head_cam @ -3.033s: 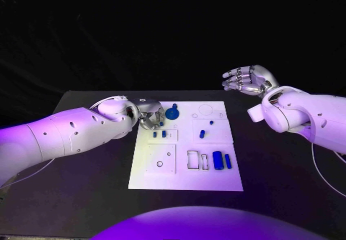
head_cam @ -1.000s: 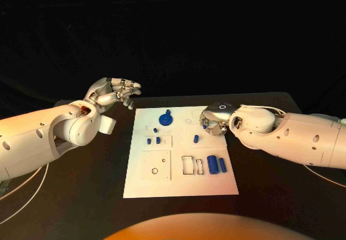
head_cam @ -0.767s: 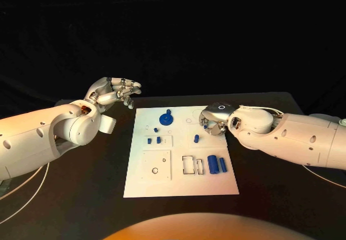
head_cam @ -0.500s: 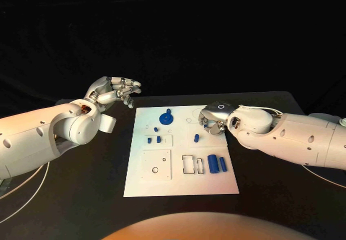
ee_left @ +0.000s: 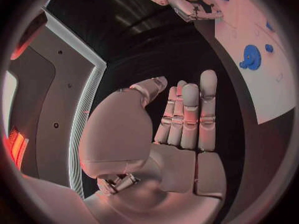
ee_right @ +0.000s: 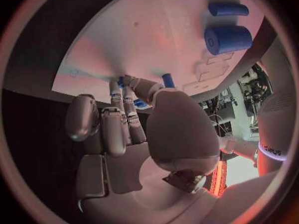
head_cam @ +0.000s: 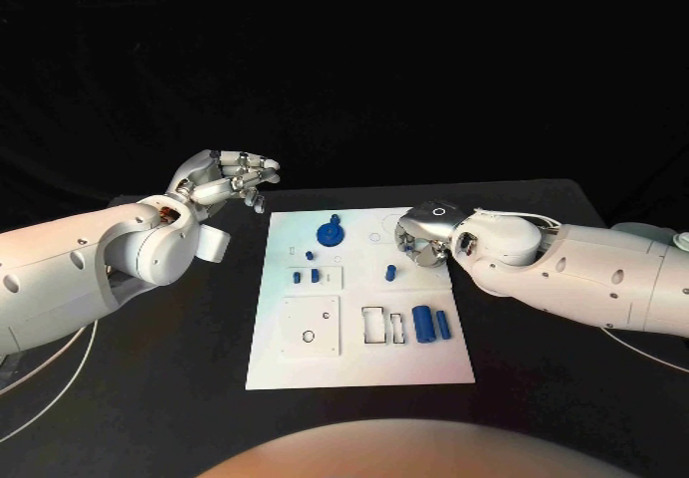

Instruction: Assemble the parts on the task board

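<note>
The task board [head_cam: 362,363] lies mid-counter [head_cam: 546,398], blue parts [head_cam: 428,323] on it. The right robot hand [head_cam: 425,237] hovers over its far right corner, hiding what its curled fingers hold, if anything. The left robot hand [head_cam: 227,179] hangs beside it, loosely open, empty.

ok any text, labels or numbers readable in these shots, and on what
"OPUS" or similar, partly blurred, beside a glowing band on the robot's white body in the right wrist view.
Task board: faint outlines, no readable text.
Blue parts: no markings.
Left hand, right hand: no legible labels.
</note>
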### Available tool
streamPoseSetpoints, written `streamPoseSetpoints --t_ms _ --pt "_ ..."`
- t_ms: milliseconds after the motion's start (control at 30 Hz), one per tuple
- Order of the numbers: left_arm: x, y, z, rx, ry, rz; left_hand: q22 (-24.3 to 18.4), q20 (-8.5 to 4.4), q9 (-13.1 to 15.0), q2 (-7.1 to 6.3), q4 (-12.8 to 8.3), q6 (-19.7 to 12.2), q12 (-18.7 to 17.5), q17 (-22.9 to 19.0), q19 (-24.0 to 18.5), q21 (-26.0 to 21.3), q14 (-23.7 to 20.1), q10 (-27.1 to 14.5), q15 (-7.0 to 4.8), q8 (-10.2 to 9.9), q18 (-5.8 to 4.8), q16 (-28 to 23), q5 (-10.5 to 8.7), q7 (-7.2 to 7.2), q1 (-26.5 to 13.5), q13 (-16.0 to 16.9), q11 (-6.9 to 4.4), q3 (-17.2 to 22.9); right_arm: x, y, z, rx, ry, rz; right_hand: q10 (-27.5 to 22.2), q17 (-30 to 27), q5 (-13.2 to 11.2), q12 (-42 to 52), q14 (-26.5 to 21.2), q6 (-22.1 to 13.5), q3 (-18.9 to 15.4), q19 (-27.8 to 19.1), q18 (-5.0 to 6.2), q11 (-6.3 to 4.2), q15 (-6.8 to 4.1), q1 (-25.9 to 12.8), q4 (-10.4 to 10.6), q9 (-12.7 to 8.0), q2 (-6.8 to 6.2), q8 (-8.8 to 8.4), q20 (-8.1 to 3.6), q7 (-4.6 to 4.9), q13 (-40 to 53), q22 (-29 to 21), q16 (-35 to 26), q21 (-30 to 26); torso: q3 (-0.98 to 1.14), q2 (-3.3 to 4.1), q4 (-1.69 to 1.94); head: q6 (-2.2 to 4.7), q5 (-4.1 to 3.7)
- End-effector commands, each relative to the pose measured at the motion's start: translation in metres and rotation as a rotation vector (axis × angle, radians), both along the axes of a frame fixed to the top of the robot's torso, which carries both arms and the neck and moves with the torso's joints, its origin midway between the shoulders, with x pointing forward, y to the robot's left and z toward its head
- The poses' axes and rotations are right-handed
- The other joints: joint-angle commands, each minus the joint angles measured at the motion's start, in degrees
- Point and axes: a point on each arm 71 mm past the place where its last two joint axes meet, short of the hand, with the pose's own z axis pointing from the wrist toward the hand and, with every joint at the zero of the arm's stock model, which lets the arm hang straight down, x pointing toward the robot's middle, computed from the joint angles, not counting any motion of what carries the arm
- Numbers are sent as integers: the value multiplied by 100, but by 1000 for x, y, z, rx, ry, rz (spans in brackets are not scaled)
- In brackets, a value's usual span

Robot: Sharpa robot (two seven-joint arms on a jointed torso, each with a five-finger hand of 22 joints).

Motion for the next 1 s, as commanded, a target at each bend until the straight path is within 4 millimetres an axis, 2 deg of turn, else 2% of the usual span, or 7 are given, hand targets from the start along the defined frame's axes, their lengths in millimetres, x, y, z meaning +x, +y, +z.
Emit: streamPoseSetpoints --t_ms 33,133,200,500,700,900,1000 --pt "0 -2 1 -10 8 -13 -32 16 -8 32 -14 -57 41 -16 30 -40 0 -35 1 -32 90 16 2 -1 51 10 22 -28 -1 -2 -1 -30 -30 -10 325 -5 -161 17 325 24 201 -8 -103 -292 -38 187 -117 14 230 18 -55 0 243 39 30 42 0 0 4 -1 -7" --pt "0 -2 0 -9 10 -13 -69 19 -14 33 -17 -75 42 -37 16 -77 -15 -59 8 -42 95 7 3 10 63 12 32 -33 -1 -2 0 -19 -49 -11 328 -6 -378 -3 323 12 293 -10 -109 -293 -37 201 -154 29 251 24 -55 2 284 87 41 83 -3 1 5 3 -12" --pt "0 -1 0 -8 11 -13 -70 20 -15 33 -17 -78 42 -39 16 -79 -17 -63 9 -43 94 7 3 12 64 13 34 -34 -1 -2 2 -6 -66 -8 331 0 -413 -5 325 12 312 -6 -111 -293 -37 205 -161 32 255 27 -54 1 294 102 47 96 -4 2 4 5 -13" --pt "1 -1 0 -7 16 -15 -167 40 -38 34 -9 -154 48 -100 -22 -182 -72 -158 39 -81 106 -14 7 50 82 19 71 -59 -5 -2 8 45 -99 4 337 26 -440 -8 330 16 330 10 -119 -292 -37 200 -167 38 252 32 -53 2 308 136 65 133 -10 -2 2 14 -18" --pt "1 -1 -1 -7 21 -19 -184 46 -45 35 -9 -178 53 -121 -30 -203 -94 -191 49 -91 109 -21 9 61 91 23 82 -66 -10 -3 21 100 -109 11 339 30 -443 -9 330 18 329 15 -122 -292 -36 195 -168 40 246 34 -52 2 311 146 69 144 -10 -4 -2 14 -5" --pt "1 -1 -1 -7 24 -21 -151 54 -52 36 -4 -205 58 -61 -10 -178 -79 -229 59 -103 100 13 11 75 95 26 95 -77 -18 0 33 155 -116 31 339 35 -445 -10 331 19 329 19 -124 -292 -36 192 -168 41 242 35 -52 3 314 152 72 151 -8 -2 -8 9 68" --pt "2 -1 -1 -10 26 -21 -188 57 -55 37 -2 -216 61 -92 -26 -213 -91 -245 63 -108 107 6 11 79 97 28 100 -80 -29 14 39 207 -111 73 339 41 -445 -10 333 19 328 22 -125 -292 -35 191 -168 41 240 36 -52 3 314 158 76 158 -2 0 -14 4 155"
